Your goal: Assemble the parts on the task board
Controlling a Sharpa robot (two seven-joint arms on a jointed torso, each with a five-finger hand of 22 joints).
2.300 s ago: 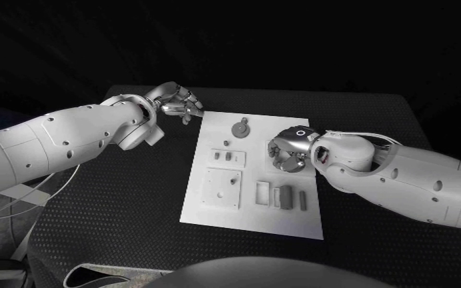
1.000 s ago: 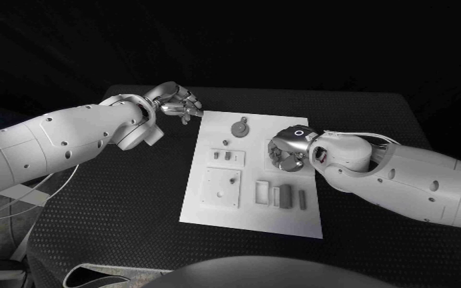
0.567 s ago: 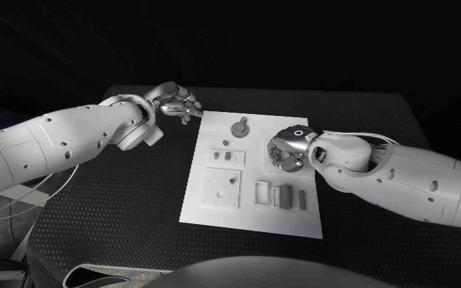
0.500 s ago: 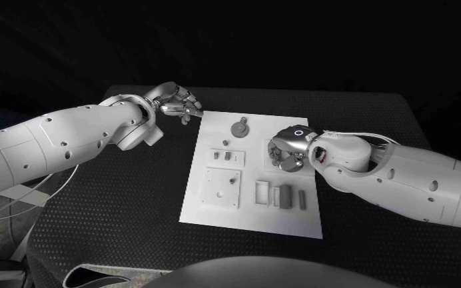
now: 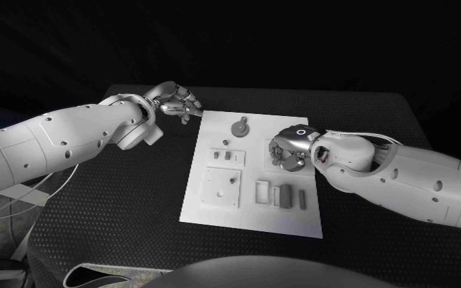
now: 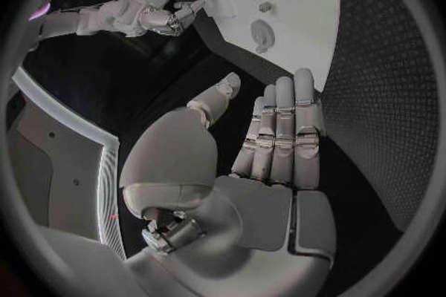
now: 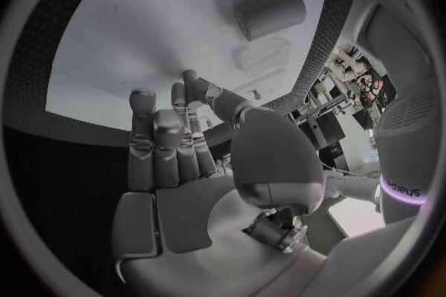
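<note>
So the black table (image 5: pixel 115 188) has the white task board (image 5: pixel 252 218) sitting dead center. Left hand (image 5: pixel 175 103) hangs off the board's 10 o'clock corner above the table, fingers straight and side by side, nothing in it. Right hand (image 5: pixel 288 152) is over the board's 3 o'clock edge, fingers curled down toward the plate; can't tell if it's holding anything. Grey parts (image 5: pixel 280 197) lie in a row around 5 o'clock, plus a round one (image 5: pixel 240 129) near 12.
</note>
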